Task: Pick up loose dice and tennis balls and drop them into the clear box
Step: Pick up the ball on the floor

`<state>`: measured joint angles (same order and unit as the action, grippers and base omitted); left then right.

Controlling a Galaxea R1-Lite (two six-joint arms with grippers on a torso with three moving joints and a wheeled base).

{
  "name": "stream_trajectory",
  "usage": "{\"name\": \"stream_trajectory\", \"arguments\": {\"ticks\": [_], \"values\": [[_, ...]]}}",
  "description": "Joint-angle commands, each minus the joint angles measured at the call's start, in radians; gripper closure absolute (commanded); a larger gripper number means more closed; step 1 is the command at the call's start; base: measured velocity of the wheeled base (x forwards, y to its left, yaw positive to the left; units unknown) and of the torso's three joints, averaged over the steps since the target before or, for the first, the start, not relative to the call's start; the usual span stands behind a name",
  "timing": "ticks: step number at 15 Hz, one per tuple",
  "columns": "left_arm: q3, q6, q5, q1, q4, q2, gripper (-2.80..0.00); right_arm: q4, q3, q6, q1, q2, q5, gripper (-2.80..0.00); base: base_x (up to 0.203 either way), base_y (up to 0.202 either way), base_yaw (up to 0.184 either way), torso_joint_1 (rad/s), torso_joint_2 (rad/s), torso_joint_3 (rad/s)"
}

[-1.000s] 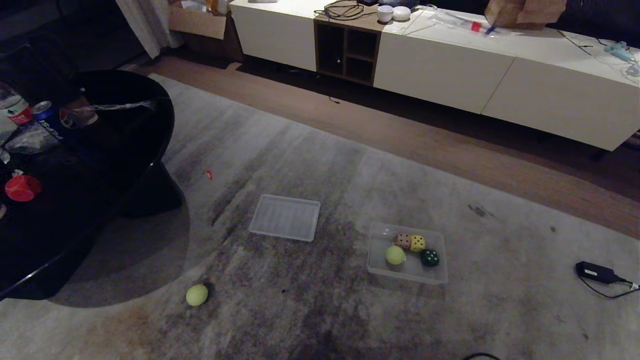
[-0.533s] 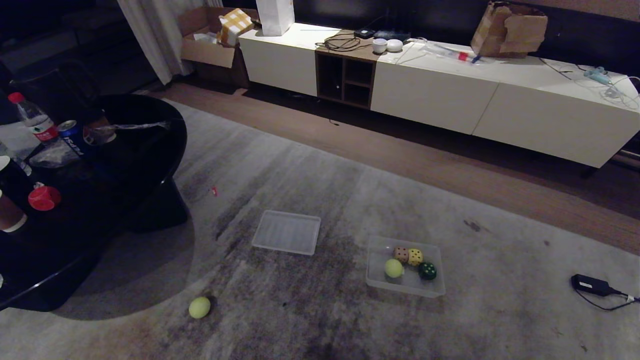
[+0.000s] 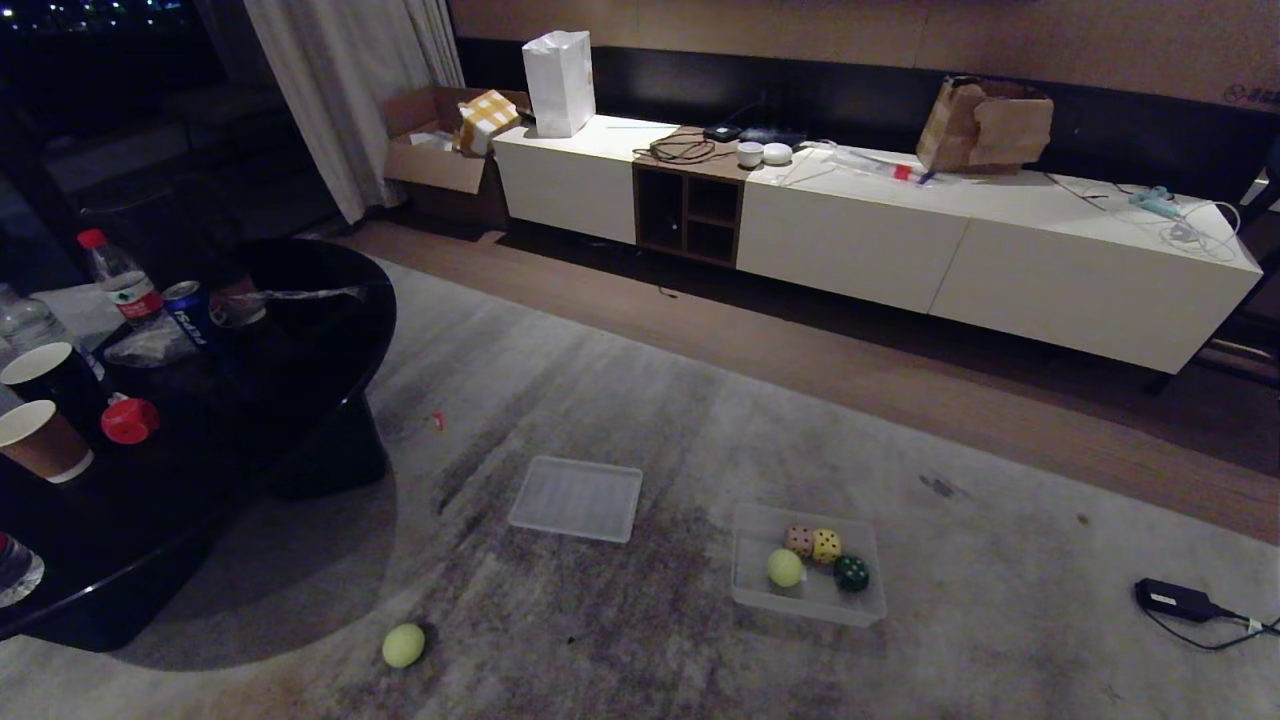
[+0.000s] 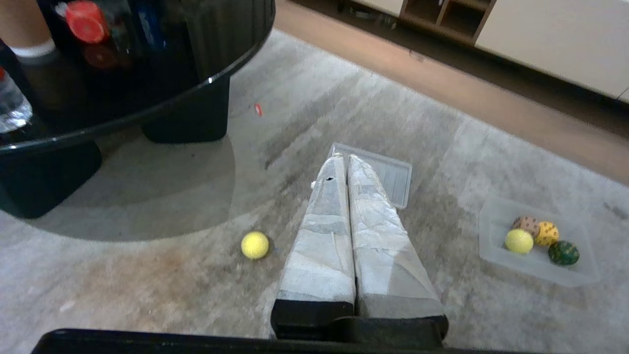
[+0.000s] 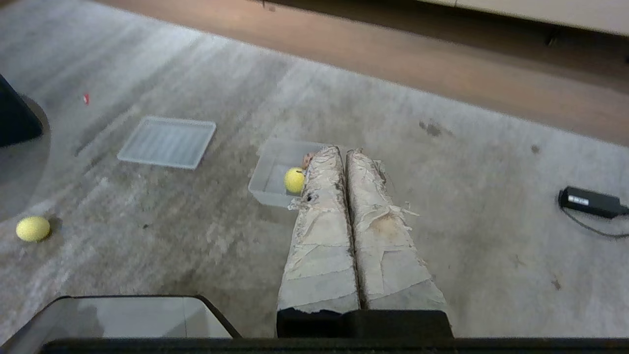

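Clear box: (image 3: pixel 808 605) lidless on the grey rug (image 3: pixel 640 420), ahead of and below the right gripper (image 5: pixel 344 152), whose fingers cover part of it in the right wrist view.
Box contents: one tennis ball (image 3: pixel 785 568), a tan die (image 3: pixel 799 540), a yellow die (image 3: pixel 827 545) and a dark green die (image 3: pixel 852 573), clustered and touching or nearly so.
Loose tennis ball: (image 3: pixel 403 645) on the rug, beside the left gripper's fingers in the left wrist view, well apart from the box.
Lid: (image 3: pixel 576 498) whitish and ribbed, flat on the rug between the loose ball and the box; the left gripper's fingertips overlap its near edge in the left wrist view.
Left gripper: (image 4: pixel 342 157) taped fingers pressed together, holding nothing, above the rug.
Right gripper: taped fingers pressed together, empty.
Nearby: black round table (image 3: pixel 300 330) beyond the loose ball, with bottles, a can, paper cups and a red cap; black power adapter (image 3: pixel 1170 598) with cable far to the right of the right gripper; long white cabinet (image 3: pixel 900 230) well ahead.
Hidden: neither arm shows in the head view; most dice are behind the right fingers in the right wrist view.
Hard to read: pips on the dice.
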<state>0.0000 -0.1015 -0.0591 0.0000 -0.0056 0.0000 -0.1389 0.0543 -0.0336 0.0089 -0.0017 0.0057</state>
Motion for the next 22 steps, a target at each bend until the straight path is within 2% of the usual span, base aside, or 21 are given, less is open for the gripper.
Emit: {"name": "stream_trajectory", "arguments": {"ticks": [1, 7, 17, 22], "values": [[0.002, -0.001, -0.001, 0.0, -0.001, 0.002, 0.0, -0.001, 0.001, 0.0, 0.0, 0.002, 0.0, 0.0, 0.0, 0.0, 0.0, 0.002, -0.01, 0.198], [0.002, 0.002, -0.001, 0.0, 0.001, 0.002, 0.0, -0.001, 0.001, 0.001, 0.0, 0.002, 0.0, 0.0, 0.0, 0.0, 0.0, 0.004, 0.0, 0.168], [0.002, 0.008, 0.001, 0.0, 0.001, 0.002, 0.0, -0.002, 0.001, 0.0, 0.0, 0.002, -0.001, 0.0, 0.0, 0.0, 0.0, 0.001, 0.0, 0.007], [0.002, 0.005, -0.001, 0.0, 0.001, 0.002, 0.0, -0.002, 0.001, -0.002, 0.0, 0.002, -0.001, 0.0, 0.001, -0.007, 0.151, 0.002, 0.0, 0.004]]}}
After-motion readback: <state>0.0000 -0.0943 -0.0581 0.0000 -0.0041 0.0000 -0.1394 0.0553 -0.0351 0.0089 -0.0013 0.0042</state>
